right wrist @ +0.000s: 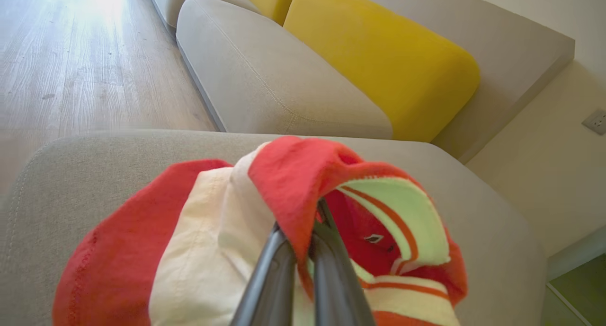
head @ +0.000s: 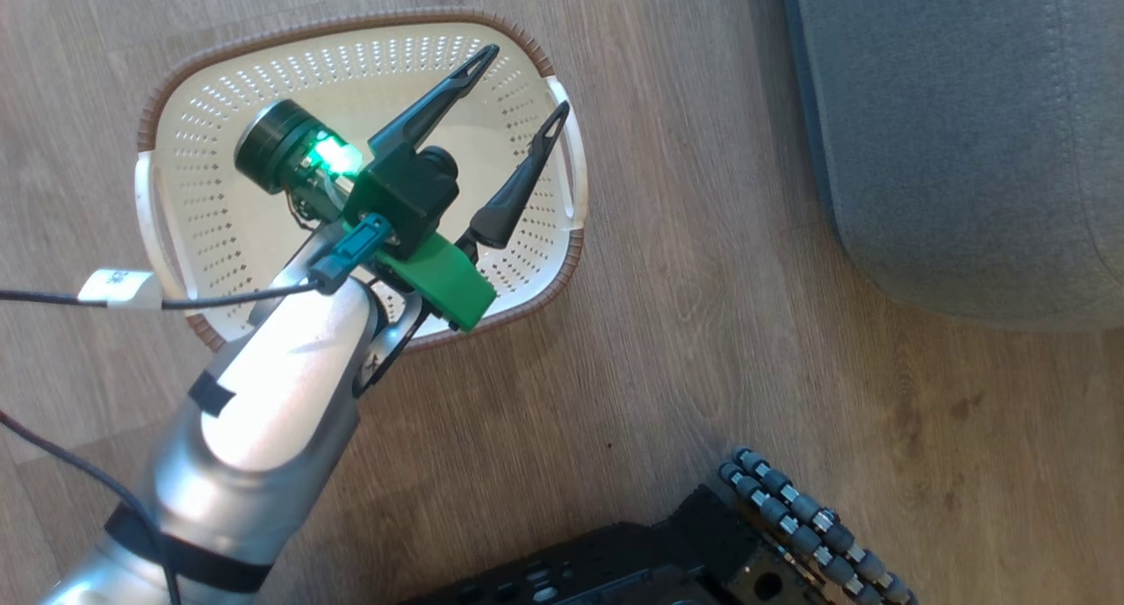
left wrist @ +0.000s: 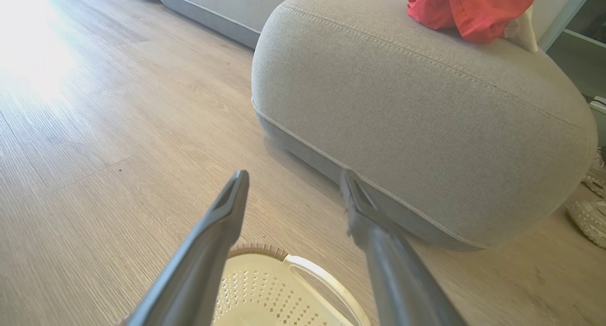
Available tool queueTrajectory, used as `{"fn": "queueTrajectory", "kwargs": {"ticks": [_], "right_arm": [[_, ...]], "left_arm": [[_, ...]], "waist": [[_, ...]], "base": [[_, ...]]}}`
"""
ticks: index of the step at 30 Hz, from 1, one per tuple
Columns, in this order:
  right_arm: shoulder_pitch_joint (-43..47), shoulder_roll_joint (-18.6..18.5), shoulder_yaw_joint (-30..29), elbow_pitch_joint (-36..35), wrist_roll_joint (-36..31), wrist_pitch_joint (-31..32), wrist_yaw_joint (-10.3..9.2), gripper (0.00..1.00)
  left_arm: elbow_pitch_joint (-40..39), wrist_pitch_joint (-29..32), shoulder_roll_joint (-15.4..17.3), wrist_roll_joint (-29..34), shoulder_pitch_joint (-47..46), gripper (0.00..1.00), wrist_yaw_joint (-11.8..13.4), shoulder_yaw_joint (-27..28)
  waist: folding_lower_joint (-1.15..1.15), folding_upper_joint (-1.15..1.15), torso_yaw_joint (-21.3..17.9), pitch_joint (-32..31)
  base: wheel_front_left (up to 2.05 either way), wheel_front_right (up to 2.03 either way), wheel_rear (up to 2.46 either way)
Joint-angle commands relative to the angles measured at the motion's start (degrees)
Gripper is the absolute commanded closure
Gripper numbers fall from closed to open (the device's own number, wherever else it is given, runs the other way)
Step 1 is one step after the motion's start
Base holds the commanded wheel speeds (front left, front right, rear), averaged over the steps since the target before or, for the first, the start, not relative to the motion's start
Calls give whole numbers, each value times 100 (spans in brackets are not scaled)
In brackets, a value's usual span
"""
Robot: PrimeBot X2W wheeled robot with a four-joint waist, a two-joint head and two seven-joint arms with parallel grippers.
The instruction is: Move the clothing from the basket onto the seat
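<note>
The cream perforated basket (head: 263, 69) with its brown rim stands on the wood floor, and no fabric shows inside it. My left gripper (head: 525, 80) hovers over it, open, with nothing between its fingers. In the left wrist view the same gripper (left wrist: 294, 174) points over the basket's rim (left wrist: 265, 288) toward the grey seat (left wrist: 402, 118), where red clothing (left wrist: 468, 9) lies on top. My right gripper (right wrist: 299, 236) is shut on a fold of the red clothing (right wrist: 293, 174), bunched with a white piece (right wrist: 208, 231) on the seat (right wrist: 94, 174).
Behind the seat are a grey sofa cushion (right wrist: 265, 80) and a yellow cushion (right wrist: 378, 61). A wall socket (right wrist: 596, 121) is on the right. Pale shoes (left wrist: 589, 212) lie beside the seat. My dark base (head: 632, 561) sits low in the head view, with bare floor between basket and seat (head: 966, 148).
</note>
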Motion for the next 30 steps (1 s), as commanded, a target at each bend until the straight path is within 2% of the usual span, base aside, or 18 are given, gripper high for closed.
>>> {"fn": "queueTrajectory", "kwargs": {"ticks": [1,3,4,5,6,7,19,30], "right_arm": [[177,-144,21,-108,48,-103,-2,100],[294,-84,71,7,142,-215,-2,100],[373,-67,126,39,160,-257,-2,86],[452,-42,169,59,204,-290,-2,54],[531,-13,191,45,270,-318,-2,9],[635,6,276,15,297,-336,-2,0],[2017,347,873,-1495,717,-363,-2,0],[2483,454,1640,-2452,986,-364,-2,0]], "left_arm": [[-161,-17,86,28,-50,0,8,110],[-113,-29,78,3,-51,0,17,125],[-91,-35,70,-7,-55,0,22,130],[-69,-41,62,-16,-60,0,26,134],[-47,-48,56,-24,-62,0,32,142],[-30,-54,48,-31,-64,0,39,151],[101,-85,-124,-164,88,0,127,387],[91,-87,-368,-230,530,0,226,1015]], "waist": [[-1,0,3,-8],[-1,0,0,-53],[-1,0,-2,-80],[-1,0,-4,-110],[-1,0,-9,-150],[-1,0,-11,-188],[-1,0,228,-847],[-1,0,951,-1610]], "base": [[0,0,0],[0,0,0],[0,0,0],[0,0,0],[0,0,0],[0,0,0],[0,0,0],[0,0,0]]}}
